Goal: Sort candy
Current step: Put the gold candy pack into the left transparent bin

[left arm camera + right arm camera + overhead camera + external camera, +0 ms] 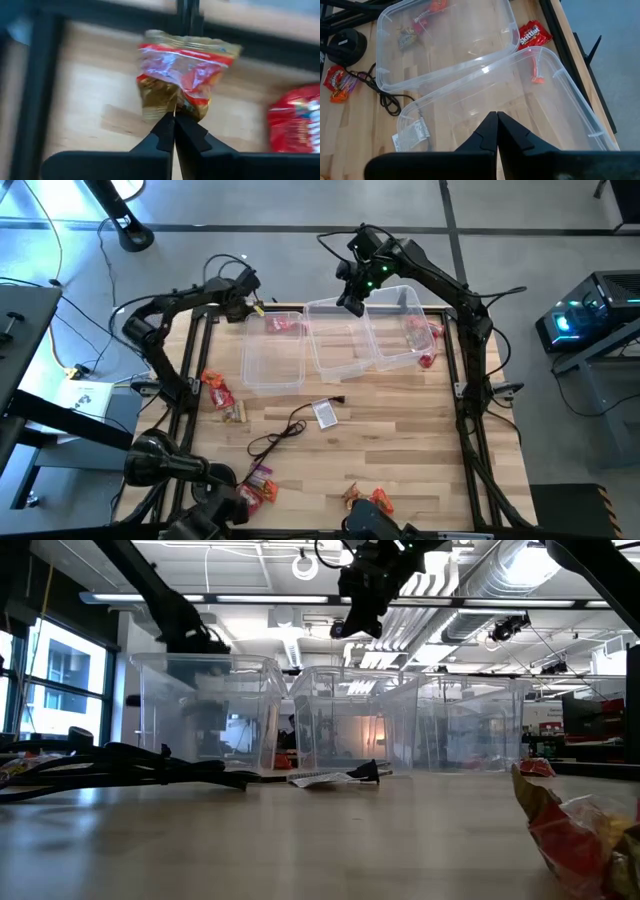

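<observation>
My left gripper is at the table's far left corner, beside the far end of the left clear bin. It is shut on one piece of candy, a crinkly red, clear and gold packet. A red packet lies on the wood close by, by that bin's far end. My right gripper hangs shut and empty above the far end of the middle bin. Red candy lies beside the right bin. My left gripper pinches the packet's gathered gold end between its two fingertips. The fingers come steeply from above. The rest of the packet spreads out beyond the fingertips, and its shadow falls on the wood beside it.
Loose candy lies left of the left bin, near the front edge and close to the low camera. A grey tag with a black cable lies in front of the bins. A black frame edges the table.
</observation>
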Controlling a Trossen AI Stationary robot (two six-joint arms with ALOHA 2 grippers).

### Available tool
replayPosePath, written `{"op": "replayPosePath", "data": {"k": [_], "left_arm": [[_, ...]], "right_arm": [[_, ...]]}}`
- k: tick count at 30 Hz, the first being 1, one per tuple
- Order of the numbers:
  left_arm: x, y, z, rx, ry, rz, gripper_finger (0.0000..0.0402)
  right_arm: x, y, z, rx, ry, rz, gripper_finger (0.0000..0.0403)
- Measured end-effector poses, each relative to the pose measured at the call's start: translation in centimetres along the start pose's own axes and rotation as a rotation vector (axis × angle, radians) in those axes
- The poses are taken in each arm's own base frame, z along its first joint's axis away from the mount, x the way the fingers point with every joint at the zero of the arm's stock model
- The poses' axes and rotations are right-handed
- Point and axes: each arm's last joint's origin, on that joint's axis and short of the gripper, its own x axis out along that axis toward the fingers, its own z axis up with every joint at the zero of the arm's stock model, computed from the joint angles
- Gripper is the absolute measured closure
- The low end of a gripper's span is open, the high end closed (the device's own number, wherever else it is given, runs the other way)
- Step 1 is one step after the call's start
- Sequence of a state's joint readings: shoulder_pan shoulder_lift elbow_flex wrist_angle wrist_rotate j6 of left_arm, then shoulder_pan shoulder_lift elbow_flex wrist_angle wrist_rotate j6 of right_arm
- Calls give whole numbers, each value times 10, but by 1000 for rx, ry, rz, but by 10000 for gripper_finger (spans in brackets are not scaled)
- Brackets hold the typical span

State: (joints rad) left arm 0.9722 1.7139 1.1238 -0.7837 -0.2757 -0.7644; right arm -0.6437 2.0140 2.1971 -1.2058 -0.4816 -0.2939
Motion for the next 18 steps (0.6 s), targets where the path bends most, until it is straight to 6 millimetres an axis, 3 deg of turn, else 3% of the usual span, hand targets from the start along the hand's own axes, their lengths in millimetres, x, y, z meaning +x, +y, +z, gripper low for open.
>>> {"op": "replayPosePath", "data": {"k": [8,11,14,18], "left_arm": [[-84,22,-3,-61,-261,-136,401],[-115,27,-10,-7,-363,-239,401],[-141,23,-27,107,-417,-355,401],[-158,5,-61,285,-329,-531,402]], "right_arm": [[0,0,1,-2,-5,-1,403],[0,0,1,-2,-5,-2,403],[0,0,1,-5,-10,-3,403],[0,-1,2,-10,-19,-6,403]]}}
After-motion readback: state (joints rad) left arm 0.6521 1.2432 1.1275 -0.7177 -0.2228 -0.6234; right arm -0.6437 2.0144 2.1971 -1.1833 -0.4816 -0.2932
